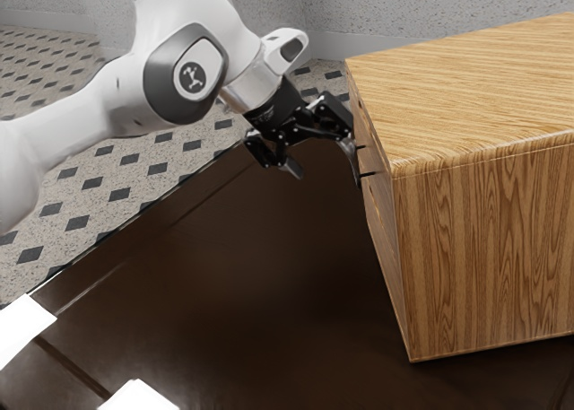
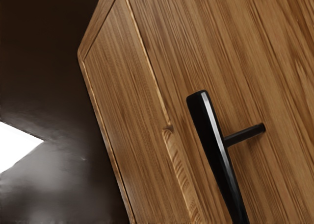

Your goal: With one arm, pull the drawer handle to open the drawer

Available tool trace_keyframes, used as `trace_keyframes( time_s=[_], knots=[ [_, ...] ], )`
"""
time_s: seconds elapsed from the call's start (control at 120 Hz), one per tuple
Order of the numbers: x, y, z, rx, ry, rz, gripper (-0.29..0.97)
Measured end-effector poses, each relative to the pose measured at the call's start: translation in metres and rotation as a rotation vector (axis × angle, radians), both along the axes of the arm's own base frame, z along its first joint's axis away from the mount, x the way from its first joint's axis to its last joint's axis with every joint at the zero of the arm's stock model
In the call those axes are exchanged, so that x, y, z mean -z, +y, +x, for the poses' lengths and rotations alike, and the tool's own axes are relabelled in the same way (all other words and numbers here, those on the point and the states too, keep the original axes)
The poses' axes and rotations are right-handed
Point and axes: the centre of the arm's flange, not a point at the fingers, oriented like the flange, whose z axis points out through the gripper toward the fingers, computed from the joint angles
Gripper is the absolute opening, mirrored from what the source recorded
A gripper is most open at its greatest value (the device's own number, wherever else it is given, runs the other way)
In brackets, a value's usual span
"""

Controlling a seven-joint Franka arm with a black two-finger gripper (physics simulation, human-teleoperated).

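The gripper (image 1: pixel 320 157) was spread wide and clamped on nothing. One finger (image 1: pixel 348 139) sat right up against the drawer front, just beside the black bar handle (image 2: pixel 214 150); the other hung out over the bare tabletop (image 1: pixel 269 293). I couldn't tell whether that near finger actually touched the handle. In the wrist view the handle ran as a long dark bar standing off the drawer front (image 2: pixel 137 111) on a short post, close under the hand.

The drawer front looked flush with the rest of the wooden cabinet (image 1: pixel 466 114), which stood toward the tabletop's edge on the exterior view's right. Lots of open dark tabletop in front of the drawer, running out to the tabletop's edge on the exterior view's left, with a couple of white patches (image 1: pixel 22 329) near that corner. Tiled floor (image 1: pixel 81 186) past it.

The arm (image 1: pixel 179 78) came in from the upper left, wrist bent so the hand faced the drawer front.
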Motion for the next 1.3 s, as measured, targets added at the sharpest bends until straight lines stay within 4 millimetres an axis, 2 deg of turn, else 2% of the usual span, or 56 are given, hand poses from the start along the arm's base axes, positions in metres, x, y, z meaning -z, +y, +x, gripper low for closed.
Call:
trace_keyframes(
  time_s=[0.217,0.35,0.55,0.667,1.142,1.217,1.3],
  knots=[
    [0.003,-0.009,0.0,0.007,0.005,-0.013,0.68],
    [0.014,-0.011,0.002,0.007,0.022,-0.016,0.68],
    [0.028,-0.006,0.002,-0.003,0.051,-0.017,0.68],
    [0.029,0.003,-0.008,-0.02,0.061,-0.015,0.68],
    [0.022,0.057,-0.067,-0.118,0.084,-0.012,0.68],
    [0.021,0.073,-0.076,-0.148,0.088,-0.013,0.68],
    [0.021,0.103,-0.092,-0.201,0.095,-0.02,0.68]
  ],
)
